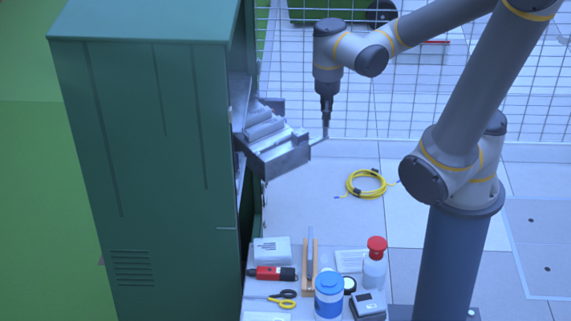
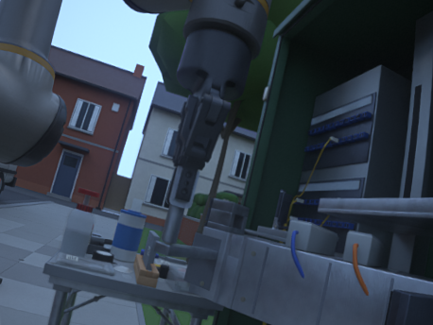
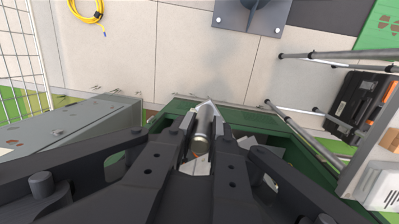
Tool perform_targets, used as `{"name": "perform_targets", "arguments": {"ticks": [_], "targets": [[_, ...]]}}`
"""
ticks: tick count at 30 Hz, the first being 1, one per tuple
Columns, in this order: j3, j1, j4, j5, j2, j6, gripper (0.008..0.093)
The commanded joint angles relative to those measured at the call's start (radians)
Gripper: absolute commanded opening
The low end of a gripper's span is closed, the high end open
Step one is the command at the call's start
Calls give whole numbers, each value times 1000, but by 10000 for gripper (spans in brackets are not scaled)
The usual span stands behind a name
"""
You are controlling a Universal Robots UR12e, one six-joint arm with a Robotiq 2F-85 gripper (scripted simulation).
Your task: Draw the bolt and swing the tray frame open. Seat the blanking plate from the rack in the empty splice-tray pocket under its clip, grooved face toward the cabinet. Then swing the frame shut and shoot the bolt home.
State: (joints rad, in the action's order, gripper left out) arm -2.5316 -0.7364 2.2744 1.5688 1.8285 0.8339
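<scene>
A steel handle pin (image 3: 202, 128) on the free end of the tray frame (image 1: 276, 148) is gripped by my closed gripper (image 1: 325, 129), which points straight down beside the green cabinet (image 1: 152, 152). The frame stands swung partly out from the cabinet front. It carries grey splice trays (image 1: 262, 120) on top. From the second side camera the gripper (image 2: 174, 222) meets the handle (image 2: 189, 252) at the frame's outer end. The blanking plate (image 1: 310, 252) stands upright in its wooden rack (image 1: 309, 269) on the table below.
A blue-capped tub (image 1: 329, 293), a red-capped bottle (image 1: 375, 261), yellow scissors (image 1: 282, 299), a red tool (image 1: 274, 273) and a white box (image 1: 272, 249) crowd the table. A yellow cable coil (image 1: 365, 183) lies on the paving. A wire fence (image 1: 401, 80) stands behind.
</scene>
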Motion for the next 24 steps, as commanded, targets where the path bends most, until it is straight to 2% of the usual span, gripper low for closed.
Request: {"name": "perform_targets", "arguments": {"ticks": [1,12,24], "targets": [[0,-9,-1,2,2,-9,80],[-7,-115,-5,2,13,-114,80],[4,-213,1,2,-5,-212,80]]}}
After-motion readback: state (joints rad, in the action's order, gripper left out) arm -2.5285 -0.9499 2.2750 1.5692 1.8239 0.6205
